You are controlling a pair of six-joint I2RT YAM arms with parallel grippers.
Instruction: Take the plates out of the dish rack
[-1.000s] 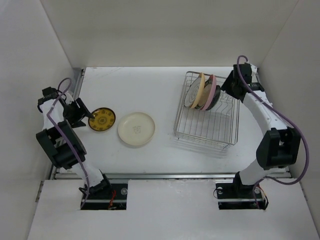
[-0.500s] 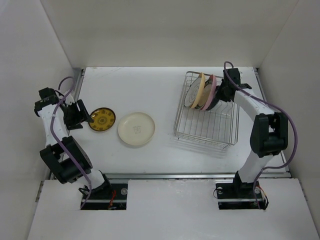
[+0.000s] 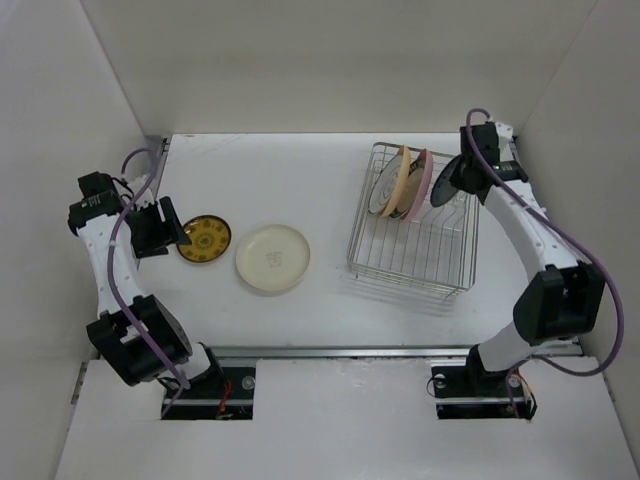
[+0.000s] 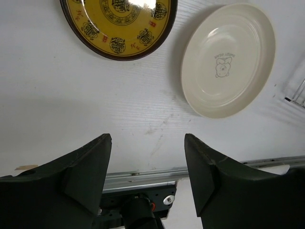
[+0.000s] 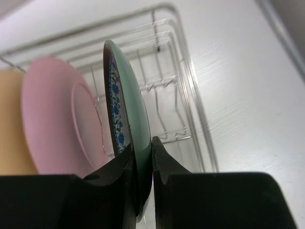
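The wire dish rack point(image 3: 412, 262) stands at the right of the table. Upright in it are a yellow-orange plate point(image 3: 400, 178), a pink plate point(image 3: 421, 182) and a teal plate point(image 3: 437, 195) with a blue-patterned face. My right gripper point(image 3: 448, 187) is shut on the teal plate's top rim. The right wrist view shows the teal plate point(image 5: 131, 109) pinched between the fingers of my right gripper point(image 5: 143, 157), with the pink plate point(image 5: 57, 124) beside it. A dark-yellow patterned plate point(image 3: 204, 238) and a cream plate point(image 3: 272, 258) lie flat on the table. My left gripper point(image 3: 160, 228) is open, just left of the patterned plate.
The white enclosure walls close in the table on the left, back and right. In the left wrist view the patterned plate point(image 4: 119, 24) and cream plate point(image 4: 228, 57) lie beyond the open left gripper point(image 4: 147, 138), with the table's metal front rail point(image 4: 143, 179) below.
My right gripper has closed on the teal plate's rim, and the right arm shifted slightly over the rack. The left gripper rose a little beside the patterned plate.
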